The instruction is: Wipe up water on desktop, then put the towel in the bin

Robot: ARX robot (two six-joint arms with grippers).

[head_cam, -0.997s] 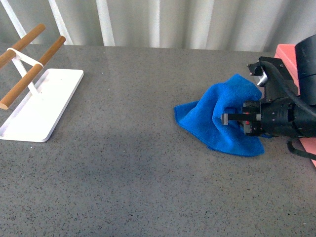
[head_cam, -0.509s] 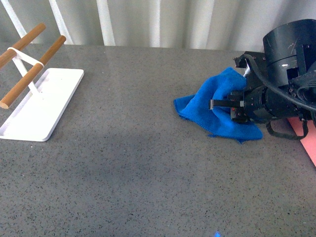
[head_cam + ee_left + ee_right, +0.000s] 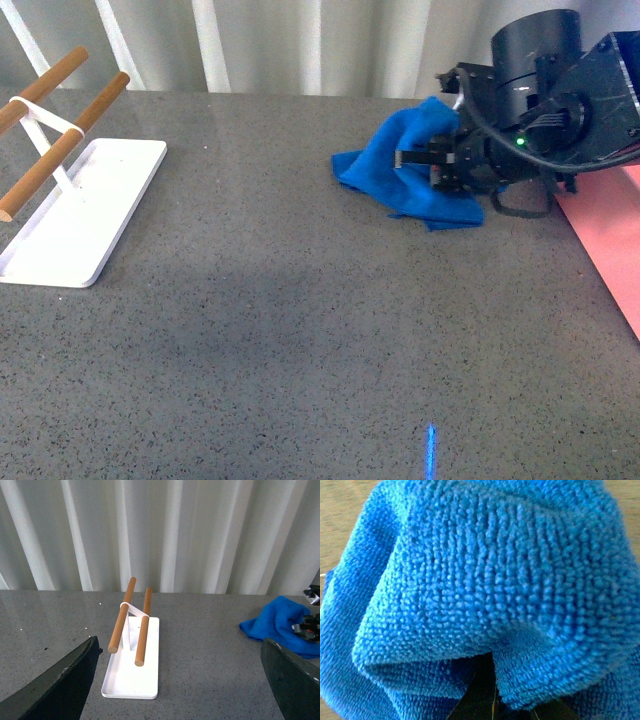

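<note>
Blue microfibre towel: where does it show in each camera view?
Front view: bright blue ribbed microfibre towel, upper right of centre, in the right gripper.
Left wrist view: far right edge.
Right wrist view: fills the picture.
Shared landmark: white tray with wooden rods, front and left wrist only.

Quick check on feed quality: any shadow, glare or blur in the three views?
Front view: sharp, with a soft broad shadow on the desktop and a small blue light streak low down. Left wrist view: evenly lit, clear. Right wrist view: towel fills the frame, weave in focus.
</note>
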